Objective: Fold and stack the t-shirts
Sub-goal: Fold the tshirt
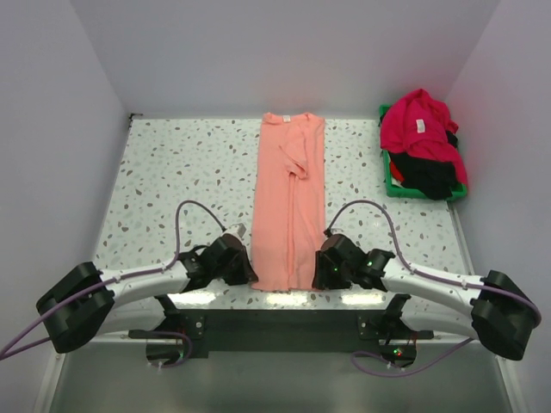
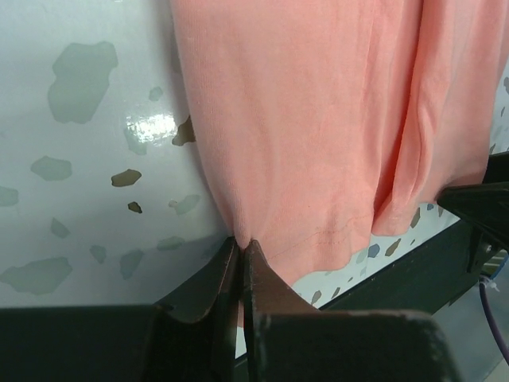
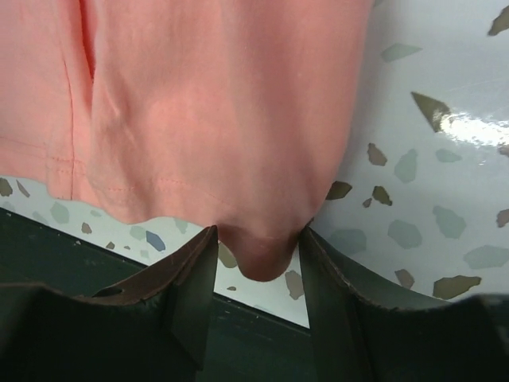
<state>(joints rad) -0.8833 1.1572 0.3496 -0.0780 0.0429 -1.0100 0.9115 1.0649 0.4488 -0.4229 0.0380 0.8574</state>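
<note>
salmon-pink t-shirt (image 1: 288, 206) lies in a long strip. left claw (image 2: 242, 248) pinches its near left corner, right claw (image 3: 258, 232) sits half-wide around the near right one, guessing to fold it over.

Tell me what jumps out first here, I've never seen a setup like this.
A long salmon-pink t-shirt, folded into a narrow strip, runs down the middle of the speckled table. At its near hem the left gripper is pinched shut on one corner, while the right gripper straddles the other corner, jaws apart. At the far right, a crimson red shirt is heaped over a black shirt in a green bin.
</note>
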